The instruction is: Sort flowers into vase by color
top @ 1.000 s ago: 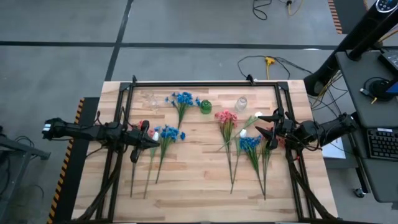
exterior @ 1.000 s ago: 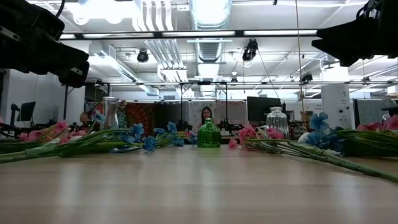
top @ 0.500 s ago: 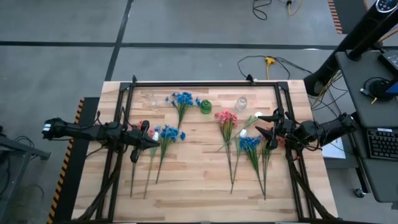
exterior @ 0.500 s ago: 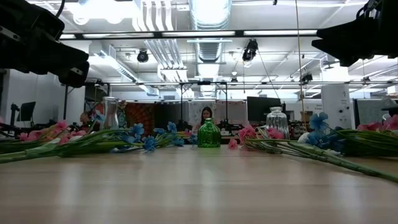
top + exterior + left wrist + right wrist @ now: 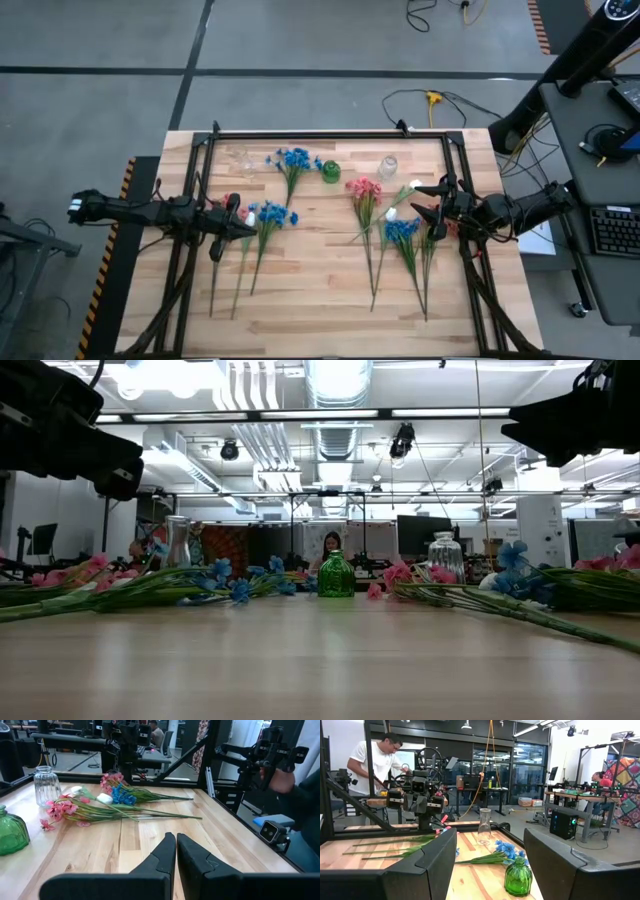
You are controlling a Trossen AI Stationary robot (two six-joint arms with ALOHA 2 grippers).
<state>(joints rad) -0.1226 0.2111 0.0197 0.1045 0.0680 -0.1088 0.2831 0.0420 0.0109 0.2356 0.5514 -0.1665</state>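
The flowers lie flat on the table in two groups. On the left are blue clusters [image 5: 271, 214], a pink one [image 5: 231, 202] and a white bud [image 5: 251, 216], with another blue stem [image 5: 293, 160] farther back. On the right lie pink [image 5: 363, 188], blue [image 5: 400, 230] and white buds [image 5: 411, 185]. A green vase [image 5: 331, 171] stands between two clear glass vases [image 5: 243, 160] [image 5: 388, 166] near the far edge. My left gripper [image 5: 246, 228] is shut and hovers over the left group. My right gripper [image 5: 421, 200] is open over the right group.
A black frame [image 5: 330, 135] runs along the table's edges. The near half of the wooden table [image 5: 310, 300] holds only stem ends. A person [image 5: 375, 760] stands beyond the table's left side, and another person's hand [image 5: 282, 780] shows beyond its right side.
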